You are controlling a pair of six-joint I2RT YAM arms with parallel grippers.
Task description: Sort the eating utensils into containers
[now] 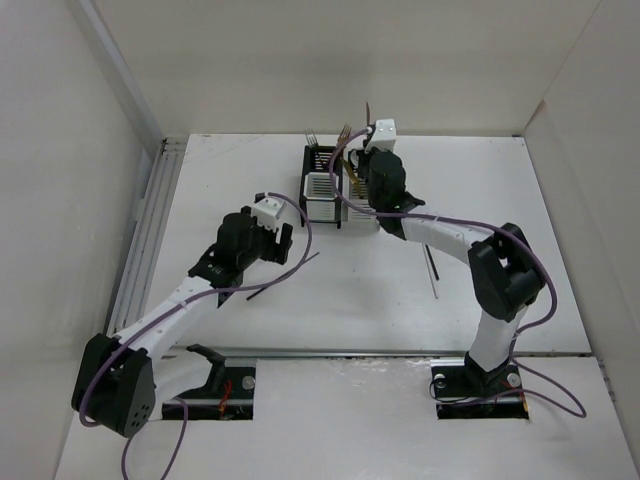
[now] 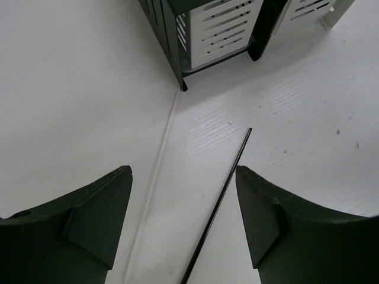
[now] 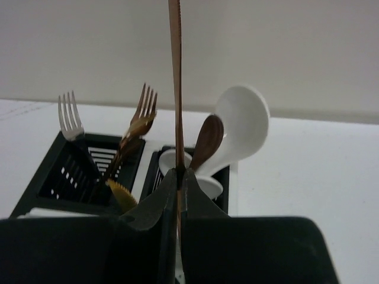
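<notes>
Two slotted holders stand side by side at the table's back: the left holder (image 1: 320,185) is black-framed, the right holder (image 1: 358,200) is whiter. My right gripper (image 1: 366,150) hovers over the right holder, shut (image 3: 179,174) on a slim copper utensil (image 3: 175,89) held upright. The left holder (image 3: 65,171) holds a silver fork and a copper fork. The right holder (image 3: 228,177) holds a white spoon, a brown spoon and a serrated golden knife. My left gripper (image 2: 183,171) is open above a black chopstick (image 2: 219,201) lying on the table.
A second dark chopstick (image 1: 432,270) lies on the table right of centre. A thin white rod (image 2: 155,177), perhaps a white chopstick, lies beside the black one. The holders' slotted walls (image 2: 219,29) stand just beyond my left gripper. White walls enclose the table.
</notes>
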